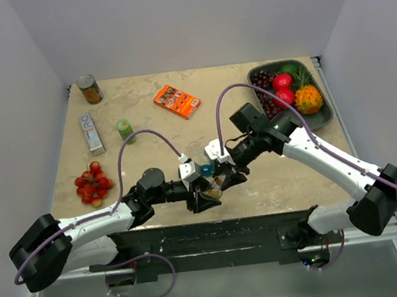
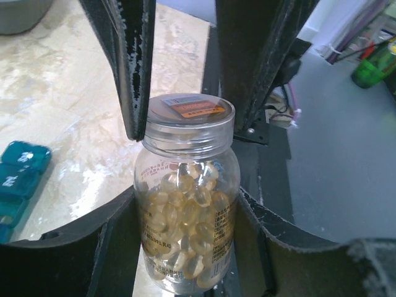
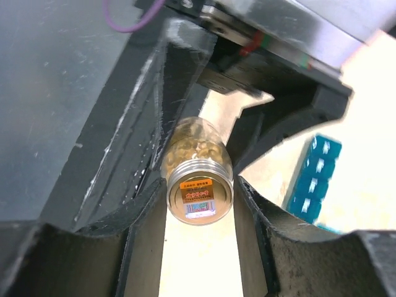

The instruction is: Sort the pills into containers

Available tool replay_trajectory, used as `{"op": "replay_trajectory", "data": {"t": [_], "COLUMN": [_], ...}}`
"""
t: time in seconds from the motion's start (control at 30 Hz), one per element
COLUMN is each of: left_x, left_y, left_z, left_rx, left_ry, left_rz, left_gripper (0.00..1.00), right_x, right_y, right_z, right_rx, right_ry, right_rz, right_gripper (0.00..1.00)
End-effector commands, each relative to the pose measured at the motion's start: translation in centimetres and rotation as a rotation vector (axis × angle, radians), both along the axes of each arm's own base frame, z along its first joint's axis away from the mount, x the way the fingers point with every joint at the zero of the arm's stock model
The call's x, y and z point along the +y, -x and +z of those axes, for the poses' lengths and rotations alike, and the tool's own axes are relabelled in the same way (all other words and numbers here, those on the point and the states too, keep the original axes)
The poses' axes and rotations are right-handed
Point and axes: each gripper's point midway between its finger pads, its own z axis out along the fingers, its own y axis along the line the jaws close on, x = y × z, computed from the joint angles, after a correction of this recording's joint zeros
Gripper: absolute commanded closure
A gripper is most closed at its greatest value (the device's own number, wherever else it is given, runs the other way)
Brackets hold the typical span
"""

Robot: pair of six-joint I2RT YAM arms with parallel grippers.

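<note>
Clear pill bottle [image 2: 185,210] of yellow capsules [image 2: 185,185], near worktop's [image 1: 219,81] front edge: body gripped by left fingers [image 2: 80,253], lid [image 3: 199,197] clamped between right fingers [image 3: 139,241]; teal pill organizer [image 2: 15,179] just beside.

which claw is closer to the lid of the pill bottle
Right. The right claw straddles the lid; the left claw grips the pill bottle lower down, around its body.
</note>
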Motion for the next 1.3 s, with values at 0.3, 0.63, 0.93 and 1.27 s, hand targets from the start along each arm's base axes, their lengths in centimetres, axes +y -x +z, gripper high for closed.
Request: {"op": "replay_trajectory", "data": {"t": [0.3,0.63,0.93,1.27], "left_x": [1.9,-0.6,-1.4,-1.2], "left_y": [-14.0,-11.4,-8.5,-8.7], "left_z": [5.1,2.3,1.8,2.3], "left_rx": [-0.266,-0.261,-0.22,-0.208], "left_ry": [0.046,0.008,0.041,0.055], "left_rz": [0.744,0.527,0.38,0.4], "left_gripper": [1.0,1.0,1.0,1.0], "right_x": [-0.4,-0.3,-0.3,-0.2], "right_y": [-9.4,-8.3,-7.8,-7.9], "right_z": [-1.8,-0.1,-0.2,-1.3], "right_rx": [0.464,0.382,0.352,0.326], "right_ry": [0.046,0.002,0.001,0.038], "right_rz": [-0.713,-0.53,-0.474,-0.494], "right_gripper": [0.91,0.43,0.29,0.39]}}
